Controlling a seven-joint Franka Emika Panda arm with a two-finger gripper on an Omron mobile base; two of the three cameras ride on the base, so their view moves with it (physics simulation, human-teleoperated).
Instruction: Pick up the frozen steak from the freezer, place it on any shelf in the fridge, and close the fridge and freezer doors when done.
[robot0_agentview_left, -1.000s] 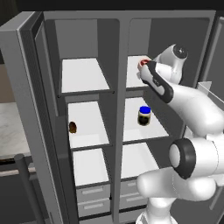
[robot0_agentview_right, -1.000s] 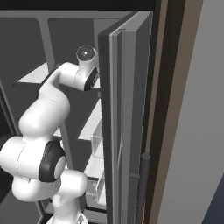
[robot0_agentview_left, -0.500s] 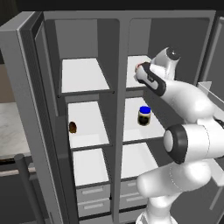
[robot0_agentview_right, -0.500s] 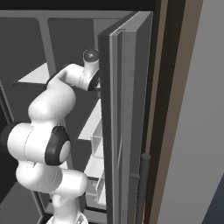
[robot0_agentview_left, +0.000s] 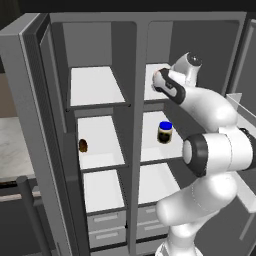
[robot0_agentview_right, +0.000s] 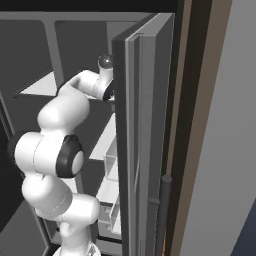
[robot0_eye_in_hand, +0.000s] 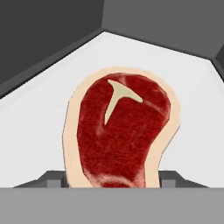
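Fingers (robot0_eye_in_hand: 112, 183) clamped either side of the frozen steak (robot0_eye_in_hand: 120, 131) over the white shelf (robot0_eye_in_hand: 192, 83)

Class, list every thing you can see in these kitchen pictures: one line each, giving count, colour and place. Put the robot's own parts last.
steak: one, red with tan rim, between the pincer tips over the top shelf.
jar: one, dark with blue lid, middle shelf of the fridge.
brown lump: one, middle shelf of the freezer.
drawers: grey, at the bottom.
doors: two, grey, both open.
arm: one, white.
pincer: one, dark, closed on the steak.
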